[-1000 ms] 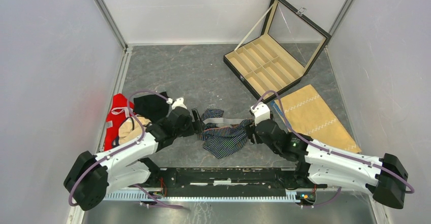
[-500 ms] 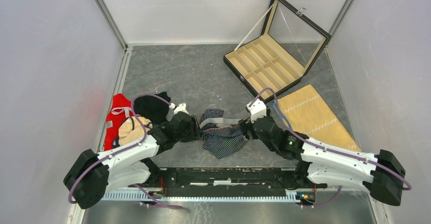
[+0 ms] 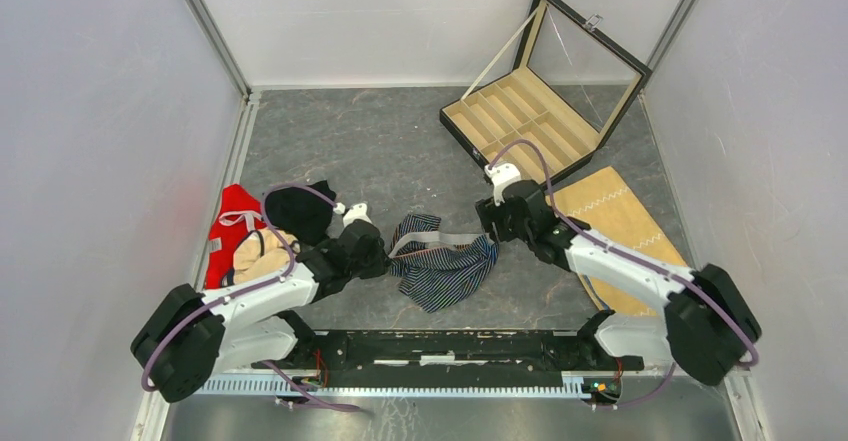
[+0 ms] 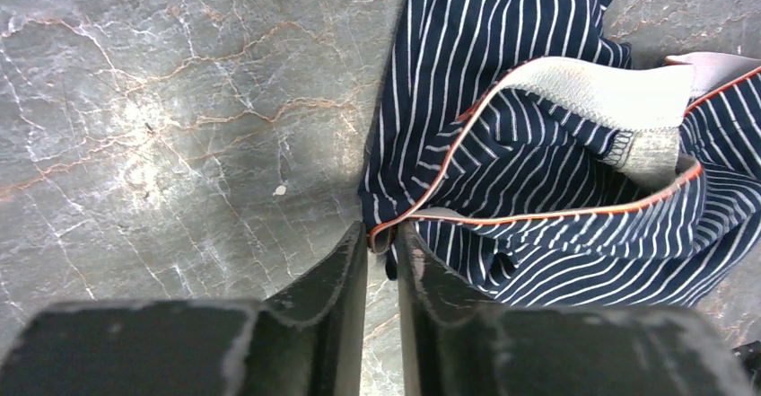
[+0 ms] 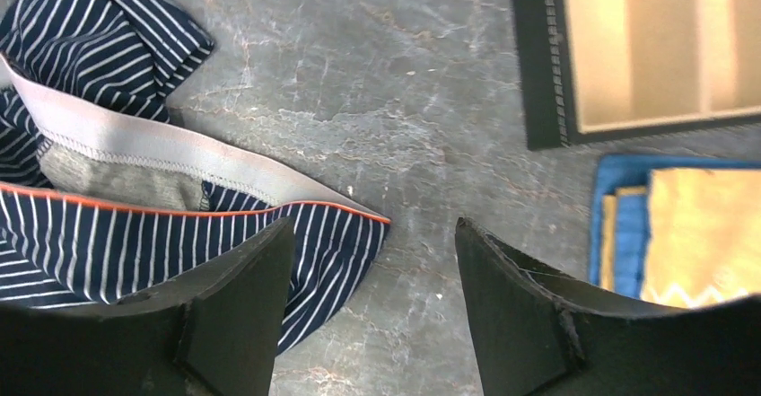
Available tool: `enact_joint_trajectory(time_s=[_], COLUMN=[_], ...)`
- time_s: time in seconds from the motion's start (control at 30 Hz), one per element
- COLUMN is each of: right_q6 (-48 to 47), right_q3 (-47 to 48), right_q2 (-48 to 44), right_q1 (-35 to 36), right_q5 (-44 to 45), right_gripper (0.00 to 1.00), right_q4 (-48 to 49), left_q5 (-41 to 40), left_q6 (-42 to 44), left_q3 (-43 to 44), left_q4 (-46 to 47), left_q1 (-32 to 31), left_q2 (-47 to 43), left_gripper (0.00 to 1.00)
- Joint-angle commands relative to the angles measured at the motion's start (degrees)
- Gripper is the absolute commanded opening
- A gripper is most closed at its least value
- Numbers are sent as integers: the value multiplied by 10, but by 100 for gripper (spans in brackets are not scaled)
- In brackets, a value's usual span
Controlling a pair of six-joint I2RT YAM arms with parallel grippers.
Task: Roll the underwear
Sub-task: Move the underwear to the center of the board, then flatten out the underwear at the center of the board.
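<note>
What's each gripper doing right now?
Left gripper: nearly closed, pinching the orange-trimmed edge of the striped underwear.
Right gripper: open, holding nothing.

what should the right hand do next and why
Probably lower the right hand and close it on the corner of the briefs. It hangs open just over that corner, while the left hand looks pinched on the opposite hem and the briefs lie crumpled. Holding both sides would let them be pulled flat before rolling.
</note>
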Motion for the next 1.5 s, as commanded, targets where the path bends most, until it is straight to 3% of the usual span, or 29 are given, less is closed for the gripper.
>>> enact_joint_trajectory(time_s=[0.0,0.2,0.63,0.87,1.0,1.1,1.3,1.47], right_q6=[-42,-55,-36,-36,-33,-24,-29,-67], right_q3=[43,70,13,-11,-25,-38,-33,44], right_q2=[59,122,102,97,104,102,32,-53], right_q1=[-36,-65,-57,-27,-7,1,13,14], right_q5=[-131,-237,-404,-382,-340,-323,-272,-155], right_gripper=[70,68,69,72,68,53,3,0], right_q4=[29,38,69,52,51,70,91,28], left_q5=[-32,-90,-106,-104,-103,-103,-135,-166], left_q6=[-4,25,43,56,57,58,64,94], left_q3=[8,42,47,64,69,75,117,219], left_q4=[14,-42,-49,-49,-49,-50,-70,-77], left_q1=[-2,-2,-2,-2,-2,-2,-2,-1], left_q2=[1,-22,-25,-16,-13,-11,-16,-11], left_gripper=[19,4,2,2,2,2,2,2])
